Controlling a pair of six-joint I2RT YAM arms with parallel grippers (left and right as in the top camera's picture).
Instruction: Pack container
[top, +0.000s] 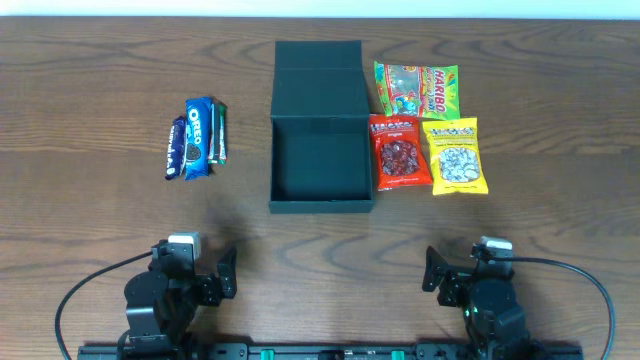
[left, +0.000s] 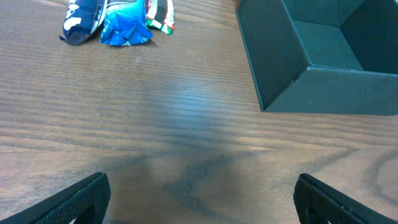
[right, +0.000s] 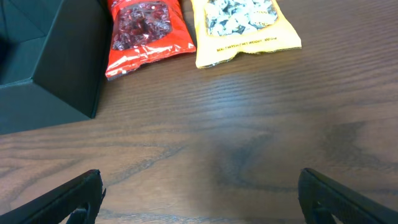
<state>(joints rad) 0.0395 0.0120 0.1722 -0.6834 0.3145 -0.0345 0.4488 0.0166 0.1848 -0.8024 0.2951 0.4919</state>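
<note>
The dark teal-green container (top: 320, 150) stands open at the table's middle, its flap lid (top: 317, 65) folded back flat. Its inside shows nothing in it. It also shows in the left wrist view (left: 323, 74) and the right wrist view (right: 50, 68). Blue Oreo packets (top: 197, 138) lie to its left, also in the left wrist view (left: 118, 22). A red packet (top: 400, 152), a yellow packet (top: 457, 156) and a Haribo bag (top: 417, 90) lie to its right. My left gripper (left: 200, 198) and right gripper (right: 200, 198) are open and empty near the front edge.
Bare wood table lies between the grippers and the container. The red packet (right: 146, 31) and yellow packet (right: 245, 25) show ahead of the right gripper. Black cables loop out from both arm bases at the front.
</note>
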